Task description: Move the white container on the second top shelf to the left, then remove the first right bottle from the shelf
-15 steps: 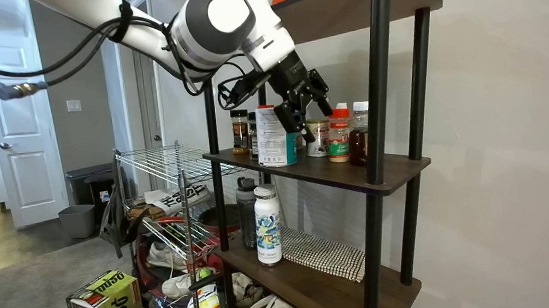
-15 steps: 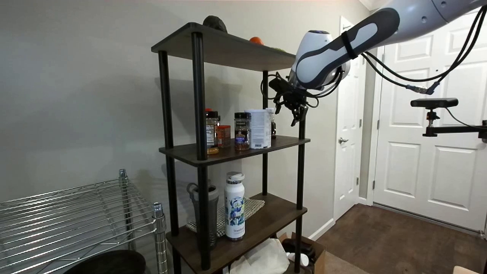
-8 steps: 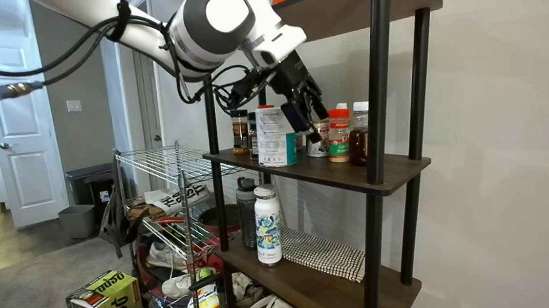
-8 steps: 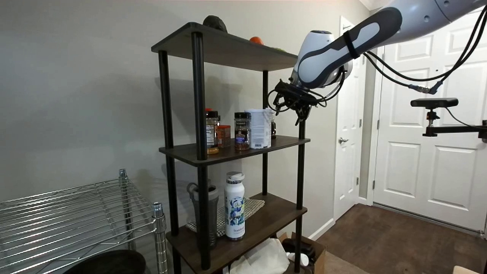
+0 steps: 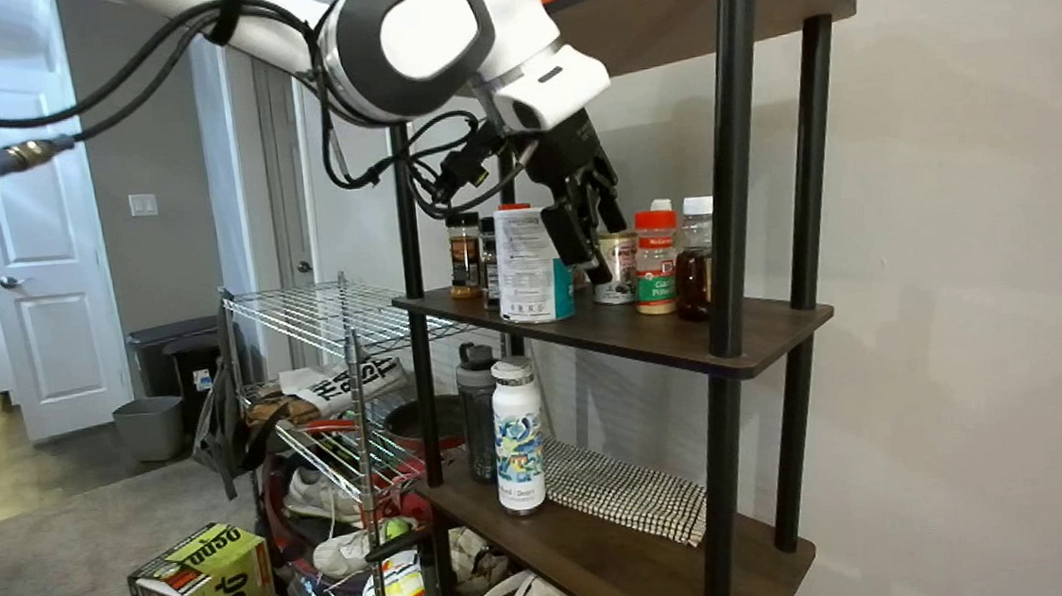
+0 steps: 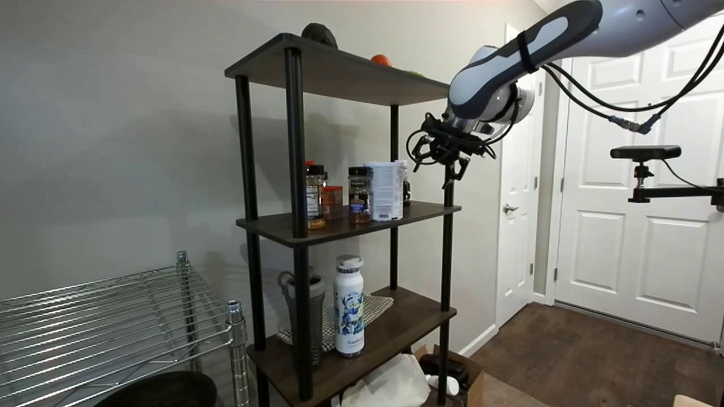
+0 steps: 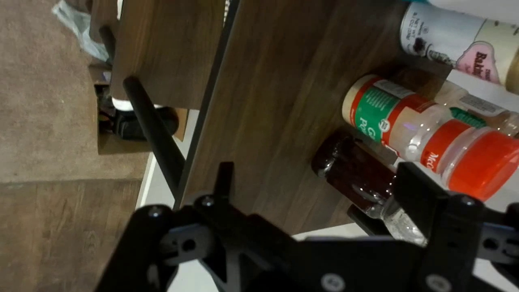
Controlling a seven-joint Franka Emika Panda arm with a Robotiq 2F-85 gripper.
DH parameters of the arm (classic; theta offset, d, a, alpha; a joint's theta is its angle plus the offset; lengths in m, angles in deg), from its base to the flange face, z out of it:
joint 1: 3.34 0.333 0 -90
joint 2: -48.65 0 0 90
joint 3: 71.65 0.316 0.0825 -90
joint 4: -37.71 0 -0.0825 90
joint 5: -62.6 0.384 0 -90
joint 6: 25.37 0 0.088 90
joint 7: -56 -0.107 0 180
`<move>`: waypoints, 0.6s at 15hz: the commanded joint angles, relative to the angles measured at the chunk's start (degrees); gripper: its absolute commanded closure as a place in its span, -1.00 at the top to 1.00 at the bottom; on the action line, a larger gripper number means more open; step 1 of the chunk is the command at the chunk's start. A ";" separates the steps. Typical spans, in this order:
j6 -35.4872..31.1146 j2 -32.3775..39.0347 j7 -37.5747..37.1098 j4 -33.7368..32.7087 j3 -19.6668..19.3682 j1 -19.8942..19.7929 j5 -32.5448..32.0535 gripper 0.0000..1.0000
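Claw sits farther out than before, jaws parted and empty; grasp the dark bottle, upright at the right end of the second shelf, mid-body: likely weighty, stiff and slippery.

In an exterior view, at centre frame, you have a white-and-teal container; right of it, a green-labelled, red-capped jar and a white-capped, dark brown bottle; lower down, a white flask patterned blue and yellow and a black-and-cream checked mat
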 commanded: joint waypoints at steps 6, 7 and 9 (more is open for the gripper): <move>6.44 -3.05 7.58 1.63 -2.15 -0.49 24.64 1.00; 7.17 -3.11 7.35 1.51 -2.45 -0.52 26.63 1.00; 9.06 -3.21 7.18 1.37 -3.10 -0.49 31.15 1.00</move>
